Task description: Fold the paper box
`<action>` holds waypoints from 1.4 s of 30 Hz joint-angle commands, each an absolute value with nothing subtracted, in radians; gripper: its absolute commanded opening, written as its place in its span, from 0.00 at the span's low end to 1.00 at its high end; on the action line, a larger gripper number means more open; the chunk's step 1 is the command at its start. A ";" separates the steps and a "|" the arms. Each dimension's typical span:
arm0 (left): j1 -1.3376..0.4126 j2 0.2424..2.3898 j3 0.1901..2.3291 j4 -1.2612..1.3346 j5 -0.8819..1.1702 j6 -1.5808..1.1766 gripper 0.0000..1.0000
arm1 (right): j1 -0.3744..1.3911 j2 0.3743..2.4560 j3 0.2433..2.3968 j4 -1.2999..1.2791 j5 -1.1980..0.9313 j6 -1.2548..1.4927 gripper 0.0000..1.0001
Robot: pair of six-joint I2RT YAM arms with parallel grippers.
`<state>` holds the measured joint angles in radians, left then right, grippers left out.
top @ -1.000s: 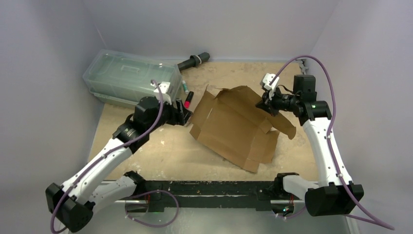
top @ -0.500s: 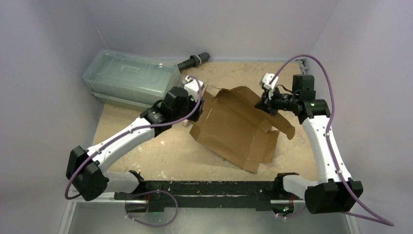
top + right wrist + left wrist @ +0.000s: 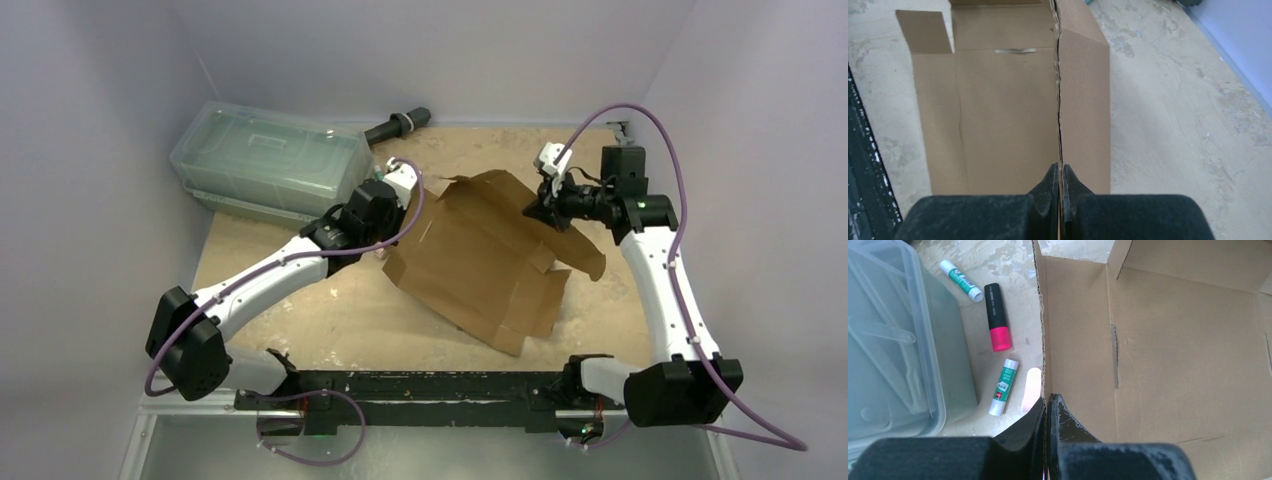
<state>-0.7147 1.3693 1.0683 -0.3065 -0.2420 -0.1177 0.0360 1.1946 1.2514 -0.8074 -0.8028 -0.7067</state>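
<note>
Your two arms hold the paper box [image 3: 480,255] at mid-worktop, and the job looks well short of finished: the sheet lies mostly open, side flaps raised, no wall locked, tabs untucked. Your left tool [image 3: 1047,407] is pinching the box's left edge, and your right tool [image 3: 1061,175] grips the right flap's edge. The worktop [image 3: 300,300] is scuffed pale board. A clear lidded container [image 3: 265,160], a pink-and-black marker [image 3: 996,315] and a glue stick [image 3: 1004,386] lie nearby, between plain lilac walls [image 3: 90,120].
</note>
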 commanded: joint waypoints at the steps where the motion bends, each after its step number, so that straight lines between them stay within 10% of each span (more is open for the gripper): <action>1: -0.721 1.282 0.997 -0.226 -0.303 -0.030 0.00 | 0.003 1.229 1.312 -0.810 -0.794 -0.683 0.03; 13: -0.728 1.169 0.881 -0.105 -0.287 0.043 0.00 | -0.051 1.361 1.339 -0.853 -0.875 -0.722 0.34; 32: -0.730 1.096 0.812 -0.035 -0.212 0.061 0.00 | -0.051 1.429 1.333 -0.757 -0.854 -0.723 0.09; 42: -0.729 1.077 0.795 -0.022 -0.187 0.061 0.00 | -0.051 1.459 1.334 -0.763 -0.831 -0.736 0.47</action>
